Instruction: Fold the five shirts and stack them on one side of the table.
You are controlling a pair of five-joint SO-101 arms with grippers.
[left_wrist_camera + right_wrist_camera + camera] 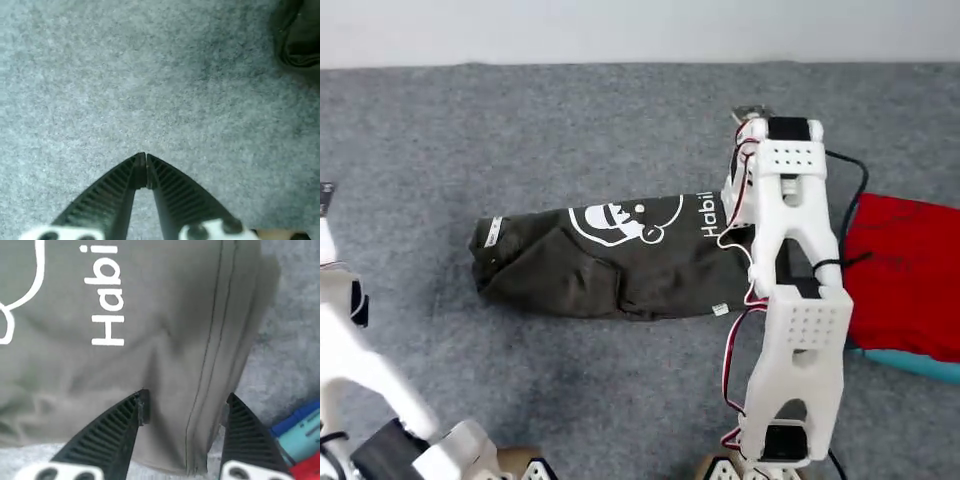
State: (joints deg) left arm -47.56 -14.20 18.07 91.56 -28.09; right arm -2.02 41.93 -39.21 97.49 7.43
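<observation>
Right wrist view: the right gripper (187, 397) is spread wide over the hem end of the dark olive shirt (150, 315), which lies folded long across mid-table, and it's not pinching anything. The left gripper (145, 159) is pressed closed over the bare grey table (150, 75) and holds nothing. A red shirt (905, 270) lies on a teal shirt (920, 365) just beside the arm.

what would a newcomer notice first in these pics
The dark olive shirt with a white print, folded into a long strip, lies across the middle of the grey table. The right gripper stands open over its end nearest the red shirt, which lies on a teal shirt at the right edge of the high view.
</observation>
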